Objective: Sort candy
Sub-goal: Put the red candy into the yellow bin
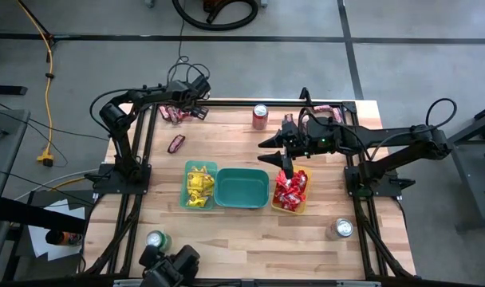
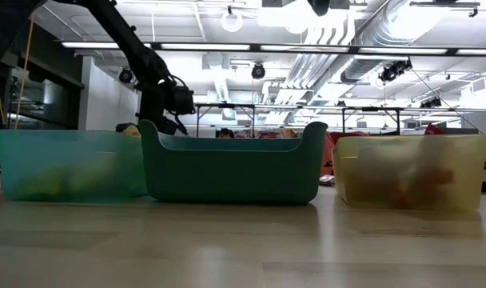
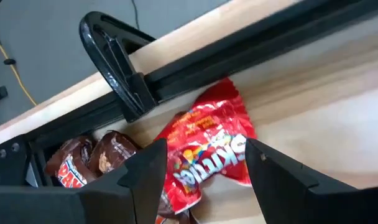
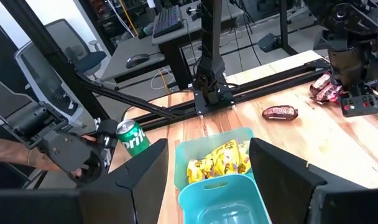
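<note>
My left gripper (image 3: 207, 180) is open at the table's far left corner (image 1: 196, 108); its fingers stand on either side of a red packet (image 3: 207, 146) lying flat on the wood. Dark brown bars (image 3: 83, 163) lie beside it against the black frame rail. My right gripper (image 4: 211, 177) is open and holds nothing. It hovers over the far edge of the yellow bin (image 1: 284, 163). The yellow packets (image 1: 199, 185) fill the green bin and the red packets (image 1: 292, 190) fill the yellow bin. One brown bar (image 1: 176, 143) lies alone on the table.
The teal bin (image 1: 241, 187) stands between the green bin (image 2: 67, 164) and the yellow bin (image 2: 411, 170). A red can (image 1: 260, 115) stands at the far edge, a green can (image 1: 156, 239) near left, and a silver can (image 1: 343, 229) near right. More candy (image 1: 326, 112) lies far right.
</note>
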Robot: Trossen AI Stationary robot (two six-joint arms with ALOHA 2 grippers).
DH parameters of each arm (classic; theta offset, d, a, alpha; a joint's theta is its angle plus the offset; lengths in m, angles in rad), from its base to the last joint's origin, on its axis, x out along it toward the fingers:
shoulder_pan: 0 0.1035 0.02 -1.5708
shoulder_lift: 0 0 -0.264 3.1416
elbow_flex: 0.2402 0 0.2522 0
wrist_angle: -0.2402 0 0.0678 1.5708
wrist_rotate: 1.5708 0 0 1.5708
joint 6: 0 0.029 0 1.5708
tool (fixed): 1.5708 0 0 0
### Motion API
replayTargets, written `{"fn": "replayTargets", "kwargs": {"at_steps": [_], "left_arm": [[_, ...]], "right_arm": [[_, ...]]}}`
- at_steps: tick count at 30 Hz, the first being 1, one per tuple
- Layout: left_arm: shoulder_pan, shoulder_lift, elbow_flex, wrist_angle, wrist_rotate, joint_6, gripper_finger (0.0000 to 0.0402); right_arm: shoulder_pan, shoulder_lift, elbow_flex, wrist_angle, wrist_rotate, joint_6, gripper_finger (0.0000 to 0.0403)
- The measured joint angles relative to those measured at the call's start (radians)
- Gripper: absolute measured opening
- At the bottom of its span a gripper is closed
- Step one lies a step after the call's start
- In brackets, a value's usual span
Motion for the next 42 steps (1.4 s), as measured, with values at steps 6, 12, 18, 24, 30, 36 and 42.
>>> {"fn": "replayTargets", "kwargs": {"at_steps": [6,12,18,24,30,36,42], "left_arm": [[0.000,0.000,-0.006,0.026,-0.014,-0.053,0.0202],[0.000,0.000,-0.006,0.030,-0.009,-0.132,0.0202],[0.000,0.000,-0.006,0.042,-0.009,-0.182,0.0202],[-0.006,-0.019,-0.006,0.045,0.005,-0.168,0.0202],[-0.032,-0.070,-0.006,0.045,0.000,-0.206,0.0202],[-0.060,-0.068,-0.112,0.092,0.025,-0.342,0.0202],[-0.049,-0.068,-0.221,0.208,0.029,-0.402,0.0202]], "right_arm": [[0.000,0.000,0.000,-0.002,0.000,0.000,0.0220],[0.000,0.000,0.000,-0.002,0.001,0.000,0.0220],[0.000,0.000,0.000,-0.002,0.002,0.000,0.0220],[0.000,0.000,0.000,-0.002,0.002,0.000,0.0220],[-0.001,0.000,0.000,-0.006,0.002,-0.003,0.0220],[0.000,0.000,0.000,-0.039,0.034,-0.007,0.0220],[0.000,0.000,0.000,-0.062,0.043,0.000,0.0220]]}}
